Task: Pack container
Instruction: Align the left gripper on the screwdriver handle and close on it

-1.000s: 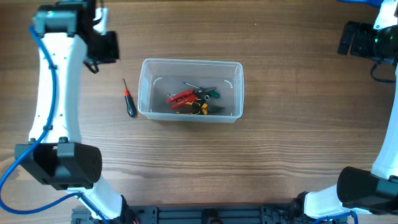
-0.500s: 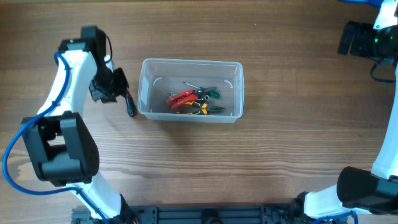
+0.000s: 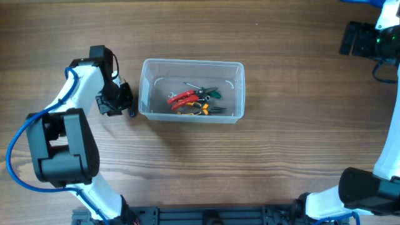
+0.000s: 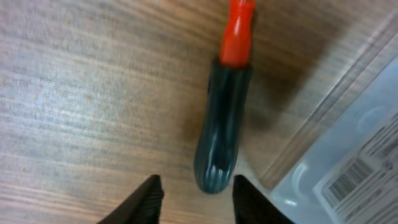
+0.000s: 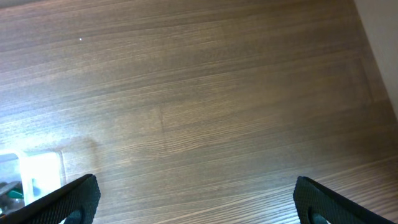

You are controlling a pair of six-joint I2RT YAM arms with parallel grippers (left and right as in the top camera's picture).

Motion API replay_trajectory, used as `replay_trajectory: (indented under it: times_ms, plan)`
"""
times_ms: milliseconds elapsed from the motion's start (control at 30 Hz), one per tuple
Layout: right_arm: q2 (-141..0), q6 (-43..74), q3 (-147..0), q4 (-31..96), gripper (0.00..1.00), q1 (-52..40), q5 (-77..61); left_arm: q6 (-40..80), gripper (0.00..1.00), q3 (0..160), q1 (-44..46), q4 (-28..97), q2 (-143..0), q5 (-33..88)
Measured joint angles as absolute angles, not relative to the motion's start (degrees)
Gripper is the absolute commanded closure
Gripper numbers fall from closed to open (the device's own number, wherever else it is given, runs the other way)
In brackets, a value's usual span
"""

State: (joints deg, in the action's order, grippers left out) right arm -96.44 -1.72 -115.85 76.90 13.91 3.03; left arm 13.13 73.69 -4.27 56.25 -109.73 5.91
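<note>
The clear plastic container [image 3: 191, 67] stands mid-table holding several hand tools [image 3: 192, 99] with red, green and yellow handles. A screwdriver with a black handle and red collar [image 4: 222, 121] lies on the wood just left of the container; the overhead view shows only its handle end [image 3: 132, 113] under my left arm. My left gripper [image 4: 194, 199] is open, low over the table, its fingers on either side of the handle's butt end without touching it. The container's corner [image 4: 348, 155] shows at the right of the left wrist view. My right gripper [image 5: 196, 199] is open and empty at the far right.
The right arm [image 3: 375, 37] stays at the table's far right corner. A sliver of the container [image 5: 25, 177] shows at the left edge of the right wrist view. Bare wood surrounds the container.
My left arm has come down from the far left corner to the screwdriver beside the container. The screwdriver, the container and the right arm have not moved.
</note>
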Motion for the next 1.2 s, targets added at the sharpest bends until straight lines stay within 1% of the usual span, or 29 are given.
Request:
replay_trajectory:
  times_ms: [100,400,567,700,833,1200]
  plan:
    - [-96.44,-1.74,-115.85,76.90,0.00,13.91,3.03,12.91,0.54,73.69,-4.60,54.98,-109.73,7.01]
    - [-96.44,-1.74,-115.85,76.90,0.00,13.91,3.03,12.75,0.55,73.69,-9.41,54.06,-109.73,11.49]
    - [-96.42,-1.74,-115.85,76.90,0.00,13.91,3.03,12.51,0.55,73.69,-9.45,52.95,-109.73,12.12]
    - [-96.44,-1.74,-115.85,76.90,0.00,13.91,3.03,11.00,0.51,73.69,-9.45,52.40,-109.73,13.21]
    - [-96.44,-1.72,-115.85,76.90,0.00,13.91,3.03,9.63,0.50,73.69,-9.45,52.10,-109.73,13.76]
    - [-96.44,-1.74,-115.85,76.90,0.00,13.91,3.03,7.55,0.50,73.69,-9.43,51.53,-113.38,14.52]
